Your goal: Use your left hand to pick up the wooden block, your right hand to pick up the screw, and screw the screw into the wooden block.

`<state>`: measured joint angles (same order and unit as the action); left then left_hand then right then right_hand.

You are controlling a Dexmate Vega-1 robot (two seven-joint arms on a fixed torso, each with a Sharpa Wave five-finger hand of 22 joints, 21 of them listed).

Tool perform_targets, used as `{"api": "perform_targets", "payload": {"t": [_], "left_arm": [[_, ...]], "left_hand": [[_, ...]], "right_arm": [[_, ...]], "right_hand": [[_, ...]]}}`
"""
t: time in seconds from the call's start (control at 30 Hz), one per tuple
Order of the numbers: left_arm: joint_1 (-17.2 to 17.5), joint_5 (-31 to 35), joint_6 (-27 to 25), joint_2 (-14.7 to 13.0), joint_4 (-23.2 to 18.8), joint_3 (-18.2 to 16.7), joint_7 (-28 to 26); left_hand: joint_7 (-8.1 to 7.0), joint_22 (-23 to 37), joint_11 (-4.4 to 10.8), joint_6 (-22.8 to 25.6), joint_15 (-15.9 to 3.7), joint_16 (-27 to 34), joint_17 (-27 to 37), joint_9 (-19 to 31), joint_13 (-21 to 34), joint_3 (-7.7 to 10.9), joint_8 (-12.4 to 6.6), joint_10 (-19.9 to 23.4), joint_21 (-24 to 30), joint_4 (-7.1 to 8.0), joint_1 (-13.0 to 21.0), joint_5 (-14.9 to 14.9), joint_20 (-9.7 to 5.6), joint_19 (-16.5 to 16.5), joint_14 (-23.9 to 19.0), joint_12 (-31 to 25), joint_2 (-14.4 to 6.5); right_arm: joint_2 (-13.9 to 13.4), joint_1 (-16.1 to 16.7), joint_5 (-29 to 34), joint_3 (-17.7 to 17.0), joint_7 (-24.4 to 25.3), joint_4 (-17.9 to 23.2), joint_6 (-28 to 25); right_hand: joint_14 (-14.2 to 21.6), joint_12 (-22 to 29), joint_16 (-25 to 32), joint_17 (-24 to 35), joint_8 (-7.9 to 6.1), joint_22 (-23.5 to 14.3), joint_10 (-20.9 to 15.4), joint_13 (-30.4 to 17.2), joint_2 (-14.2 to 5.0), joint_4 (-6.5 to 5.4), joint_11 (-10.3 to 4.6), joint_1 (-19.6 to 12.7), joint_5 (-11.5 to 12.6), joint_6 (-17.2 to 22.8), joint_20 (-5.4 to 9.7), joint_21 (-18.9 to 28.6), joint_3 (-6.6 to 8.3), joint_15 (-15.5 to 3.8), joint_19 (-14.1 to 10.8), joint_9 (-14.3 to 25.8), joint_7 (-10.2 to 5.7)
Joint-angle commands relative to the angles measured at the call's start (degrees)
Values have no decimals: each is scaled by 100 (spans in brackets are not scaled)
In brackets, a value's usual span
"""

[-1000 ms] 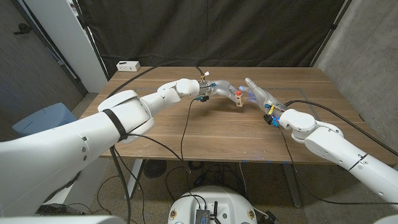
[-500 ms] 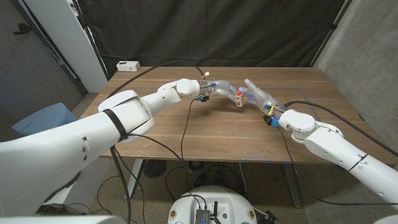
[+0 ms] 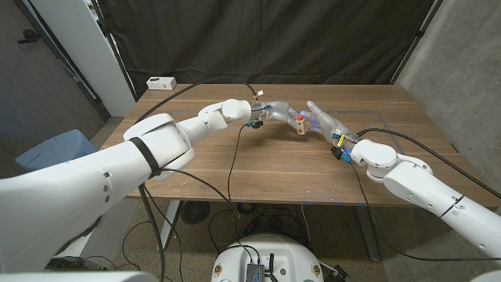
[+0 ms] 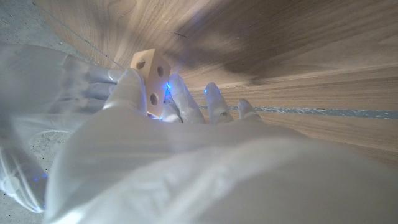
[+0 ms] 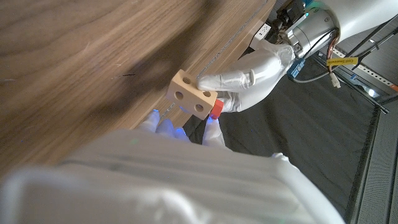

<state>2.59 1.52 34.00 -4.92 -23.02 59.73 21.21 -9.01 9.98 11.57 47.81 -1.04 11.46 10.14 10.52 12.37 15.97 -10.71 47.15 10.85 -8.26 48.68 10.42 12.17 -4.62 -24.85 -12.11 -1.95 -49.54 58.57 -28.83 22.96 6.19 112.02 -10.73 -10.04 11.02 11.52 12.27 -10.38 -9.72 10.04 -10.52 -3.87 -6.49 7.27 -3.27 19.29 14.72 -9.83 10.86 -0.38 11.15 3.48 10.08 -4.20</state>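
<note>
Over the middle of the wooden counter (image 3: pixel 235 168), well into the joining step: block and screw both lifted and brought together, threading judged to be under way or about to begin. Next move, by judgement, calls for turning the screw about its own axis while keeping it square to the hole, with the block held steady against the twist; any tilt risks jamming or a dropped part.

Left hand (image 3: pixel 275 113), reached in from the left across the counter, closed around the wooden block (image 3: pixel 300 125) and holding it clear of the surface. From the left wrist view, block (image 4: pixel 150 78) pinched between thumb and fingers (image 4: pixel 127 90), round holes showing on two faces.

Right hand (image 3: pixel 325 119), meeting it from the other side, fingers open at the block's near face. From the right wrist view, fingertips (image 5: pixel 211 132) just under the block (image 5: pixel 191 96), with the red screw (image 5: pixel 214 110) at the block's lower corner, touching it. Whether the screw is pinched firmly or merely pressed cannot be told for sure, though the open fingers suggest no firm hold. How deep the screw sits in the hole: hidden.
</note>
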Motion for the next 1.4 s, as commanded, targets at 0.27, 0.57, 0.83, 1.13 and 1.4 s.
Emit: {"api": "perform_targets", "payload": {"t": [0.27, 0.57, 0.83, 1.13, 1.4], "left_arm": [[56, -11, 64, -28, -67, -36, 47], [74, 6, 91, -35, -91, -48, 58], [79, 14, 101, -38, -100, -59, 73], [82, 22, 111, -30, -98, -63, 66], [87, 18, 105, -29, -97, -72, 73]], "left_hand": [[-6, 13, -2, 32, 2, 2, 16, 26, 30, 31, -24, 22, 26, -3, -33, 31, -4, -37, -22, 8, -21], [2, 13, -8, 42, 6, 1, 15, 26, 29, 32, -29, 15, 25, -4, -34, 31, -3, -34, -22, 12, -20], [0, 13, -3, 37, 9, 2, 15, 26, 30, 34, -27, 14, 24, -6, -31, 32, -2, -32, -24, 11, -21], [-9, 13, -8, 25, 14, 2, 15, 26, 30, 33, -23, 21, 25, -4, -37, 31, -3, -33, -27, 8, -19], [-4, 13, -12, 34, 8, 0, 15, 26, 29, 34, -27, 18, 26, -6, -36, 30, -4, -37, -23, 10, -17]], "right_arm": [[-93, 155, -27, -82, 104, 177, -25], [-152, 238, -45, -121, 141, 265, -64], [-203, 324, -81, -161, 177, 356, -108], [-260, 395, -98, -205, 206, 437, -135], [-290, 433, -120, -230, 236, 505, -181]], "right_hand": [[-841, 19, 30, -6, -29, -15, 594, -11, -14, -8, -44, -52, 36, 9, -28, 17, -23, -3, -10, 7, -30], [-843, 18, 29, -7, -30, -15, 597, -11, -16, -9, -32, -54, 38, 13, -32, 15, -26, -3, -4, 7, -30], [-842, 19, 30, -7, -32, -15, 593, -11, -18, -10, -37, -57, 39, 19, -25, 18, -29, -6, -11, 8, -24], [-841, 20, 30, -7, -34, -15, 591, -11, -19, -12, -35, -59, 41, 24, -30, 18, -33, -7, -12, 8, -33], [-839, 18, 30, -7, -35, -15, 594, -11, -21, -13, -37, -60, 42, 29, -28, 19, -36, -5, -14, 8, -31]]}}
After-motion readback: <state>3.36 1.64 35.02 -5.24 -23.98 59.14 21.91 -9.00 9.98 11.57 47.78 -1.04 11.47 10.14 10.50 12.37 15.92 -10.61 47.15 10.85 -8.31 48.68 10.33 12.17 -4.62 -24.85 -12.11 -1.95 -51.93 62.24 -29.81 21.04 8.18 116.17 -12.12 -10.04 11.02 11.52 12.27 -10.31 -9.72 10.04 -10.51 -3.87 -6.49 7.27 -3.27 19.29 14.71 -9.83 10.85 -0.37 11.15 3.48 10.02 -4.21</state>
